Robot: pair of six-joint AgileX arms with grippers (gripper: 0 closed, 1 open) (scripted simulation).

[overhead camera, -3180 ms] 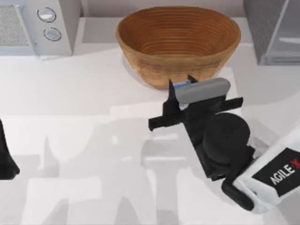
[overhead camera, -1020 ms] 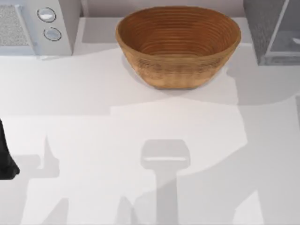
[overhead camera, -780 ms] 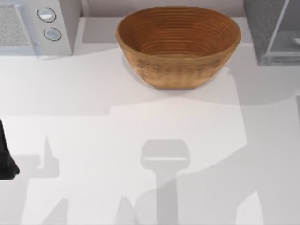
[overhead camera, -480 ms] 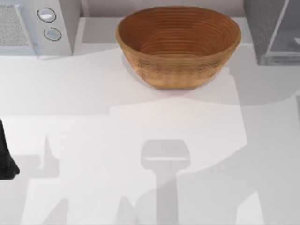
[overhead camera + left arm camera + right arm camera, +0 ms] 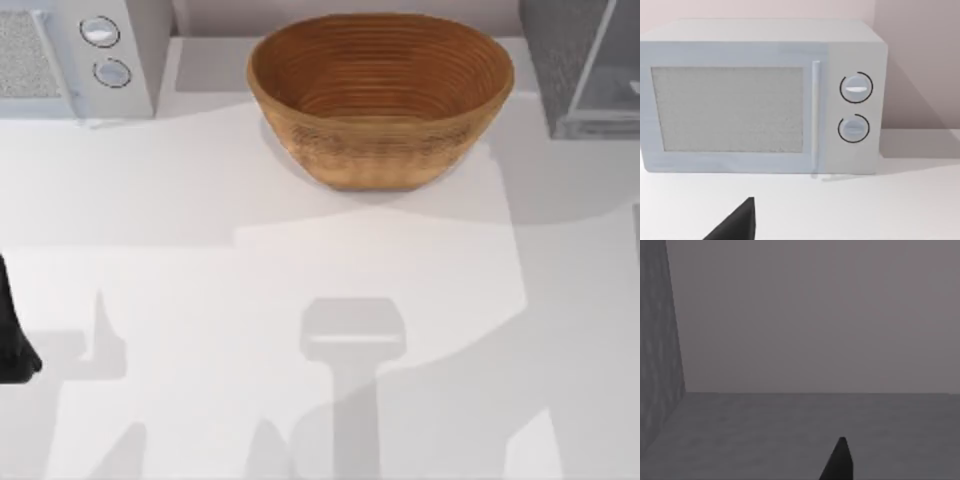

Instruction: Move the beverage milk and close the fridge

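The fridge (image 5: 548, 60) stands at the table's far right corner, with a speckled dark-grey side and a lighter grey panel (image 5: 612, 75) beside it. The beverage milk is out of view. In the right wrist view a black part of my right gripper (image 5: 837, 462) hangs over a flat grey surface, with a speckled grey wall (image 5: 655, 365) to one side and a plain grey wall behind. My left arm (image 5: 10, 340) is parked at the table's left edge. A black part of the left gripper (image 5: 737, 225) shows in the left wrist view.
A large woven bowl (image 5: 380, 95) sits at the back middle of the table. A pale microwave (image 5: 80, 50) with two round knobs (image 5: 856, 107) stands at the back left. Broad shadows lie across the white tabletop (image 5: 200, 230).
3.2 s ago my right arm held a blue-and-white carton in front of the bowl. It has since left the top view. Over the last second nothing visibly moved.
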